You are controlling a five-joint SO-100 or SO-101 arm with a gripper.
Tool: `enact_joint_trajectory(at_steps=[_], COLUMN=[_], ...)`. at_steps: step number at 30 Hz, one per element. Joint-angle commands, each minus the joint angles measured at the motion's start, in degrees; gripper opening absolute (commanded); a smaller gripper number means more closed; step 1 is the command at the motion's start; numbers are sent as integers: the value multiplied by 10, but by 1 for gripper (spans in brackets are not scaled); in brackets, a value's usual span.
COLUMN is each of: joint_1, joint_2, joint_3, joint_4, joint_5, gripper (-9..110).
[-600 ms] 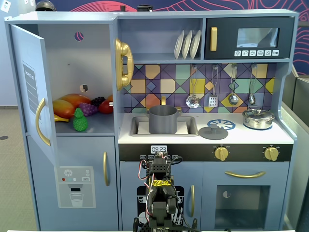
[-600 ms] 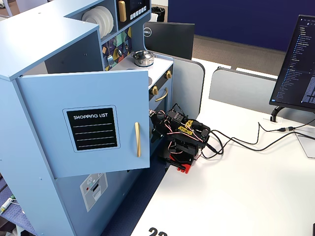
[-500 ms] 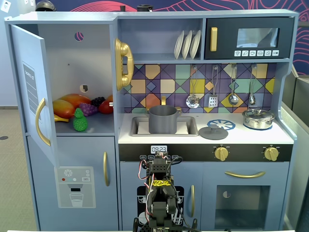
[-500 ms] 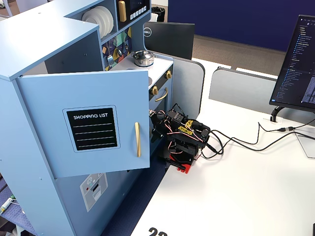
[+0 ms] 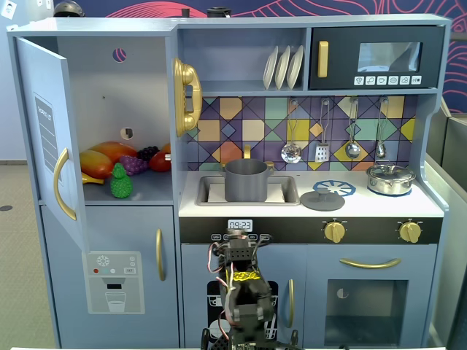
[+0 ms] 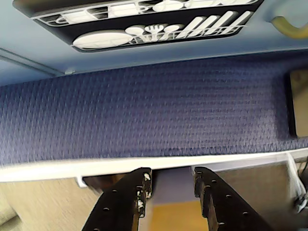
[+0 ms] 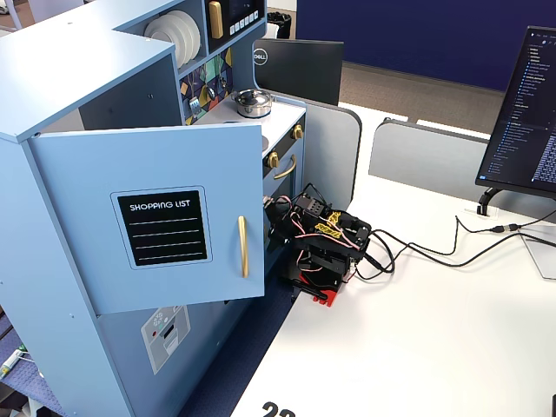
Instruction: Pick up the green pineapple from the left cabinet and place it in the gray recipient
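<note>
Claw (image 6: 169,180) parted, empty, low over blue carpet (image 6: 144,115). Green pineapple (image 5: 121,182) far above-left in left cabinet (image 5: 109,95); gray recipient (image 5: 245,180) above.

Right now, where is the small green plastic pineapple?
In a fixed view, the small green plastic pineapple stands at the shelf's front in the open left cabinet, before the mango.

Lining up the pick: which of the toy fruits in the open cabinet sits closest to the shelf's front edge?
The green pineapple: it stands alone at the front of the shelf, ahead of the yellow-orange mango, purple grapes and red fruit behind it.
</note>
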Motion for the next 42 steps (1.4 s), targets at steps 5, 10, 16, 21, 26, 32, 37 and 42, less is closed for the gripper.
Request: enact_joint_trajectory(at_steps=[5, 10, 16, 21, 26, 32, 37, 42], joint_1=[-385, -423, -439, -400, -359, -349, -350, -345], joint_2=[-54, -142, -203, -258, -332, -420, -470, -513], joint_3=[-186, -247, -280, -282, -317, -376, -406, -434], joint_4=[-446, -634, -715, -757, -800, -857, -883, -898], joint_5=[9, -72, -112, -57, -27, -32, -39, -44], gripper=[0, 2, 13, 26, 38, 40, 42, 44])
